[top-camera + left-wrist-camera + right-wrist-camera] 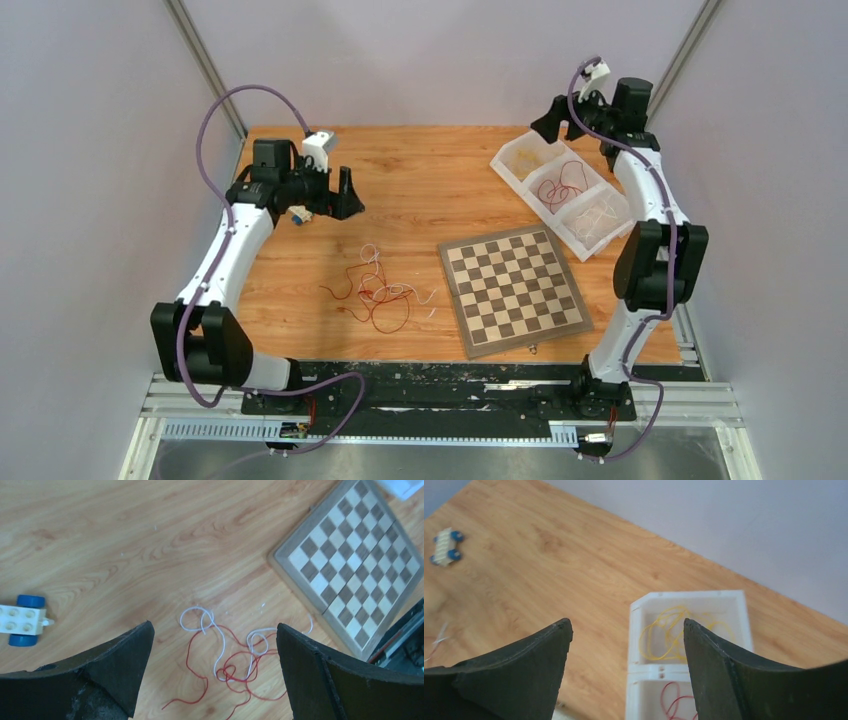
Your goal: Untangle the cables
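Left of the chessboard (512,290) on the wood, the cables (378,290) lay in one red-and-white knot. The left gripper (214,630) was spread wide and empty, aimed at them, and the right gripper (626,622) was also wide and empty over the tray (696,594). Risk: closing on the dense crossing would likely pinch both colours and tighten the knot, and such thin, flat wire could slip the fingers.

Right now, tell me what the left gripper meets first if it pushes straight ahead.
Probably the tangled cables on the table, lying between the open fingers of the left gripper; depth unclear.
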